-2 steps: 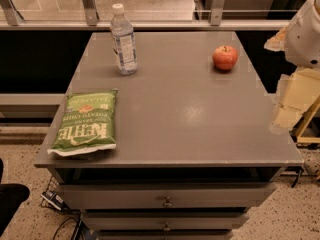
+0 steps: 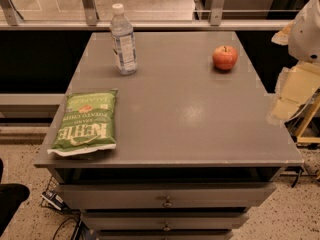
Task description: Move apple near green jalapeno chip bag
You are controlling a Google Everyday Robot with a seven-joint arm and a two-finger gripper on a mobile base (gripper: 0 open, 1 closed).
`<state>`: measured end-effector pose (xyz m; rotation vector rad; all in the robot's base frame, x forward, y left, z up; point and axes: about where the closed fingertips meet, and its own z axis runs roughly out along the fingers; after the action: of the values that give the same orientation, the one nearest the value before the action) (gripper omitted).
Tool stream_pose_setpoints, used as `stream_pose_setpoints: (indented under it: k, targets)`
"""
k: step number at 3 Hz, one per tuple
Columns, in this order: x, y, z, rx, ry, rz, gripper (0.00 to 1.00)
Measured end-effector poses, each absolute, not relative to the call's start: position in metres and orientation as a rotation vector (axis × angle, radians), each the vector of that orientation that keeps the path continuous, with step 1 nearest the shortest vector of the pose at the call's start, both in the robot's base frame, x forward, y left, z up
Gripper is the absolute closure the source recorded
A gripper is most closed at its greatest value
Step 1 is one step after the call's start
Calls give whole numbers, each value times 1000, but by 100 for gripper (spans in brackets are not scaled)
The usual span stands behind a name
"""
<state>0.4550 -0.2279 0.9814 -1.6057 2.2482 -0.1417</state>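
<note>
The apple (image 2: 225, 58), small, red-orange and with a short stem, stands upright at the far right of the grey table top (image 2: 185, 109). The green jalapeno chip bag (image 2: 86, 122) with white "Kettle" lettering lies flat at the front left corner, far from the apple. My gripper (image 2: 289, 100) shows as a pale yellowish part under the white arm shell (image 2: 309, 31) at the right edge of the view. It is beside the table's right edge, to the right of and nearer than the apple, touching nothing.
A clear plastic water bottle (image 2: 123, 40) with a white cap stands upright at the far left of the table. Drawers (image 2: 165, 199) run below the front edge. A metal railing (image 2: 150, 24) runs behind the table.
</note>
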Motion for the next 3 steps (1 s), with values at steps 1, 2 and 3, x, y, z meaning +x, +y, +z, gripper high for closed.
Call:
stream_pose_setpoints:
  k: [1,2,3]
  targets:
    - [499,-253,984,-1411,2236,-155,0]
    - [554,-272,970,-1239,2160,-88,0]
    - [627,-266,941,-1004,2001,109,0]
